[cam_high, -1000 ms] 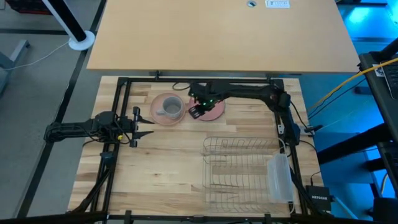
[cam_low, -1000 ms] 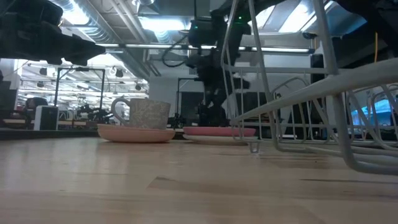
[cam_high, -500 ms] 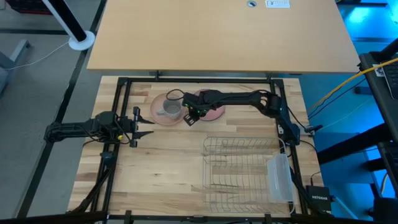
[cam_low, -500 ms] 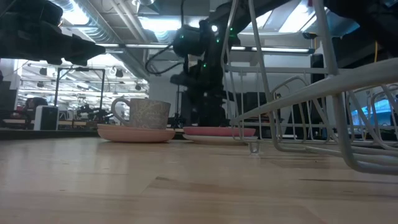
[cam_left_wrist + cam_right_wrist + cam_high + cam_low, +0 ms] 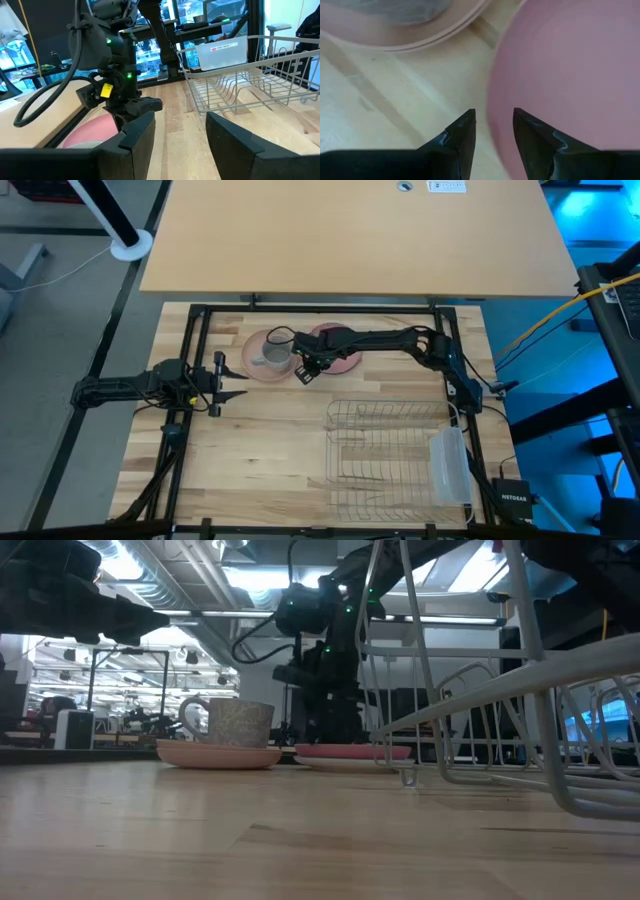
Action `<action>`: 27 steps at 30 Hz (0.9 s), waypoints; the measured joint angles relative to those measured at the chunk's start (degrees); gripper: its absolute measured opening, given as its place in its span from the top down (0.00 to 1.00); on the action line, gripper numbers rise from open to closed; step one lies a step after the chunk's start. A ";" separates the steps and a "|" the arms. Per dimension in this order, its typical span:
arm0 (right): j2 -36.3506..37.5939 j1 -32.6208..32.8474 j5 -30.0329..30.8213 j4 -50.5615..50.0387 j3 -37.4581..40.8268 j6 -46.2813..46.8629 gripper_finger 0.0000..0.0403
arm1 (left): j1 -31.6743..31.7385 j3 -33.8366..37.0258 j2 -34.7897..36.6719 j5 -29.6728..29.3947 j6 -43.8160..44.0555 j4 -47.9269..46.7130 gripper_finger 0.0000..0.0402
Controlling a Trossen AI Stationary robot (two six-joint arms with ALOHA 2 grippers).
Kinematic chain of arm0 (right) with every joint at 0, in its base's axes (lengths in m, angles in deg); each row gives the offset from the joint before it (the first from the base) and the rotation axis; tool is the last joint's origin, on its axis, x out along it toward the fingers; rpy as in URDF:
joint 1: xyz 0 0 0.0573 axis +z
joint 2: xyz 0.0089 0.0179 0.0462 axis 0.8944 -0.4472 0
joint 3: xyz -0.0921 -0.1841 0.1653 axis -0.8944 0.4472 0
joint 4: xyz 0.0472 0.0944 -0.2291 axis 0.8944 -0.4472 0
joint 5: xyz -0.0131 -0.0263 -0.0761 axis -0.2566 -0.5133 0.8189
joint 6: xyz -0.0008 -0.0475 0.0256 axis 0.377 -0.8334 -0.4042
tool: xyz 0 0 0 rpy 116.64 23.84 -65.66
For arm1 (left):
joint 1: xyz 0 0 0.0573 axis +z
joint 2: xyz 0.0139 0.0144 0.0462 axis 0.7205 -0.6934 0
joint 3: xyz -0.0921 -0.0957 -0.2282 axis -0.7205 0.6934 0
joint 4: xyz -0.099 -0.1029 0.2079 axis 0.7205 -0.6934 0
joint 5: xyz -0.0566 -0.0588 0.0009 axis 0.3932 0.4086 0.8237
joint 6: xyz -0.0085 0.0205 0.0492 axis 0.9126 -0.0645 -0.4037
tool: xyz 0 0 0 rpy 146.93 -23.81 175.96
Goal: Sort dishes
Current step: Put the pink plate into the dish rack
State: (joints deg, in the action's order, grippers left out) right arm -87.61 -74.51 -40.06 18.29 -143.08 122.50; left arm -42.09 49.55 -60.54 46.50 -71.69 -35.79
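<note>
A salmon-pink plate [image 5: 340,348] lies flat on the table at the far middle. To its left, a second salmon-pink plate [image 5: 262,366] carries the small grey mug [image 5: 268,355]. My right gripper [image 5: 305,366] is open, low at the left rim of the first plate [image 5: 555,65]. One finger is over the plate and the other over the bare wood beside it. My left gripper [image 5: 228,375] is open and empty at the table's left side. The patterned plate does not show. My right gripper comes from above, pointing down, with the pink plate's left rim [image 5: 492,117] between its two fingers. I cannot tell whether either finger touches the rim. The plate lies flat on the table.
A white wire rack [image 5: 395,455] stands at the near right. A translucent plastic tray [image 5: 450,465] stands upright in its right end. Bare wood lies at the near left and between the plates and the rack. A black frame [image 5: 195,330] runs round the table's edge.
My right gripper has gone from over the pink plate toward the table's left and down. It now stands low at the plate's left rim, close to the plate with the mug. Plates and mug have stayed in place.
</note>
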 joint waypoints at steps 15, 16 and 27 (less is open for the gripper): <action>0.00 0.17 3.29 -0.44 0.00 -0.04 0.66 | 0.00 0.00 -0.01 0.00 -0.01 0.00 0.58; 0.00 0.19 3.16 -0.44 0.00 -0.04 0.66 | 0.00 0.01 0.01 0.00 0.01 0.00 0.58; -0.29 0.57 3.87 -0.27 0.09 -0.04 0.66 | 0.00 0.02 0.01 0.00 0.01 0.00 0.58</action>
State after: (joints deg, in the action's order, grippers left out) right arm -87.89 -73.93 -36.19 18.01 -142.99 122.45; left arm -42.09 49.57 -60.53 46.50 -71.68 -35.79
